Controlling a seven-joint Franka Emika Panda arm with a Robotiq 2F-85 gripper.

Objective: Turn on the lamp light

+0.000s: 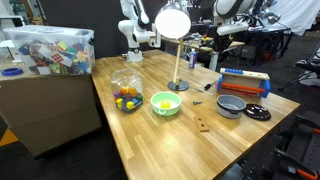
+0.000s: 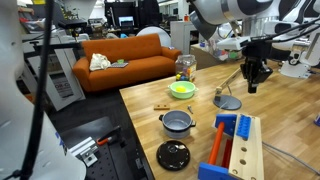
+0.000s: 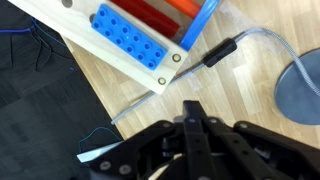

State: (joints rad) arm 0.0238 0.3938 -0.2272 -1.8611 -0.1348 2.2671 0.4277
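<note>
Pressed together at the fingers (image 3: pixel 197 126), with nothing caught between them. Aimed down, in the wrist view, at bare planks of the table (image 3: pixel 230 95). Hung, in an exterior view, as a dark gripper (image 2: pixel 253 86) under a bulky white arm (image 2: pixel 250 20) coming in from the top. Wrist vertical, tips well above the wood and not touching it.

Up and to the right of the tips in the wrist view, and apart from them: a black inline switch (image 3: pixel 222 48) on a clear cord (image 3: pixel 262 36), flat on the planks. Further right, cut off by the frame: the round grey base (image 3: pixel 303 90) of the lamp (image 1: pixel 172 22), with the cord curving over to it. In an exterior view, gripper just beside that base, on the side away from the green bowl (image 2: pixel 182 89), with no contact. Lamp upright near the table's middle, with a thin stem (image 1: pixel 177 60) and, on top, a dome shade (image 1: pixel 170 18), bright white in the picture. Lit or not: looks lit.

Hemmed on one side by the toy block box (image 3: pixel 135 42), its corner close to the switch. Past that box, the table's edge and dark floor (image 3: pixel 40 110), near the fingers. Pot (image 2: pixel 178 122) and black lid (image 2: pixel 173 155) well apart from the gripper. Jar (image 2: pixel 184 68) behind the bowl. Open wood on the gripper's far side from the bowl.
</note>
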